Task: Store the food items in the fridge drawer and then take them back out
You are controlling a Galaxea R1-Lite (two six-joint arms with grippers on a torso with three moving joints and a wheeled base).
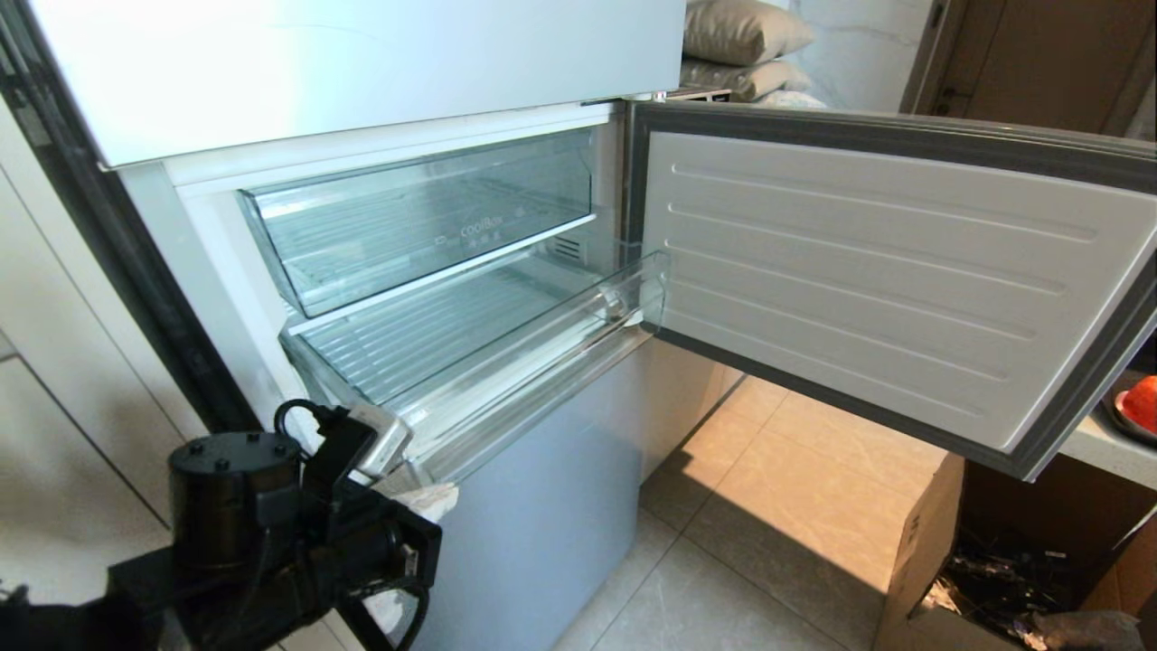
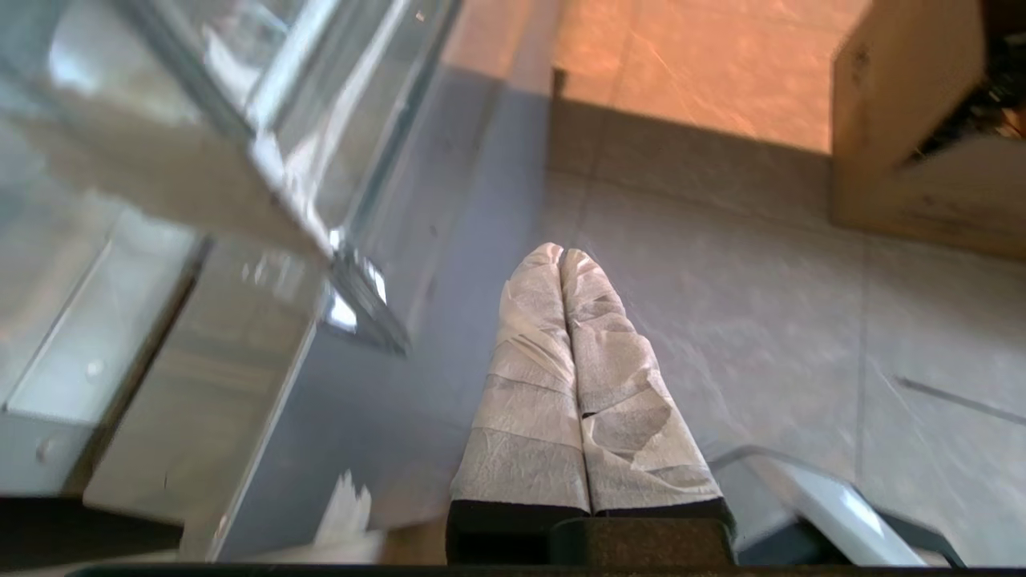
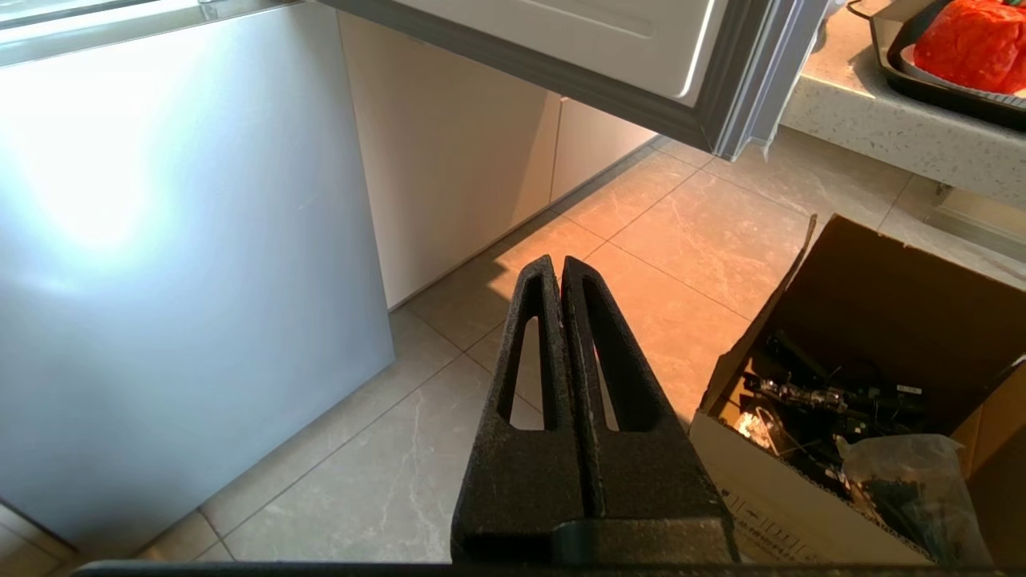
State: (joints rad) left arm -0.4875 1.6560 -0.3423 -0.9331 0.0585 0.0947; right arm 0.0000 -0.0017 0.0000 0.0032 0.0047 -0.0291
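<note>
The fridge drawer point(image 1: 542, 357), clear plastic with a ribbed floor and a stepped front lip, stands pulled out and holds nothing. My left gripper point(image 1: 432, 499) hangs just below the drawer's near corner point(image 2: 353, 296). Its white-taped fingers point(image 2: 529, 320) are shut on nothing, apart from the drawer. A red-orange food item point(image 1: 1143, 402) lies in a dish on the counter at the far right. It shows again as the bumpy red item point(image 3: 966, 36) in a dark tray. My right gripper point(image 3: 559, 264) is shut and empty, pointing at the floor tiles.
The fridge door point(image 1: 886, 271) stands wide open to the right. Above the pulled-out drawer sits a second clear drawer point(image 1: 425, 217) with a lettered flat front. An open cardboard box point(image 3: 866, 385) of dark clutter stands on the floor under the counter point(image 3: 898, 132).
</note>
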